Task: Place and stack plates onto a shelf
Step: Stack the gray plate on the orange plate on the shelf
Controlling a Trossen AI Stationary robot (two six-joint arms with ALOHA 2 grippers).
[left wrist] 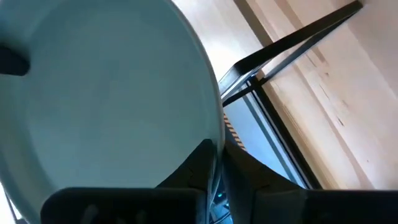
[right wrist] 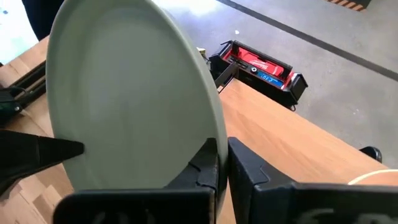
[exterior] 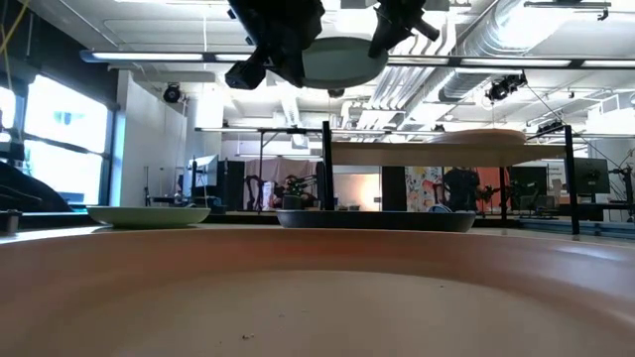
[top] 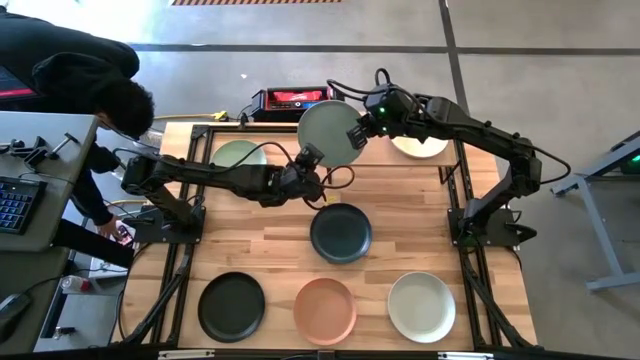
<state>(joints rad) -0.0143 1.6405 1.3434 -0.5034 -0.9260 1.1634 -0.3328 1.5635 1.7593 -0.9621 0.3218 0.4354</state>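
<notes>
A peach plate [exterior: 317, 297] fills the foreground of the low view, lying at bottom centre of the worktop [top: 260, 235] in the overhead picture, between a black plate [top: 232, 306] at lower left and an off-white plate [top: 421, 306] at lower right. At the upper left of the overhead frame a person in dark clothing [top: 75, 85] bends down by a desk with a keyboard [top: 15, 205], beside the worktop's edge. Just right of that, a pale green plate [top: 238, 155] rests flat near the worktop's upper left corner. The left arm reaches from the left edge toward the middle, its left pincer [top: 311, 157] at the lower rim of a grey-green plate [top: 329, 133] held up in the air at upper centre; the left wrist view shows its fingers clamped on that rim. A dark teal plate [top: 341, 232] lies flat at centre, below the raised one. A red-and-black box [top: 290, 101] sits on the floor above the worktop's upper edge. The right arm comes in from the right, its right pincer [top: 358, 133] closed on the same plate's right rim, as its wrist view confirms. A cream plate [top: 422, 148] rests in the upper right, on the shelf [exterior: 397, 153], whose light-wood panel and black posts stand right of centre in the low view.
</notes>
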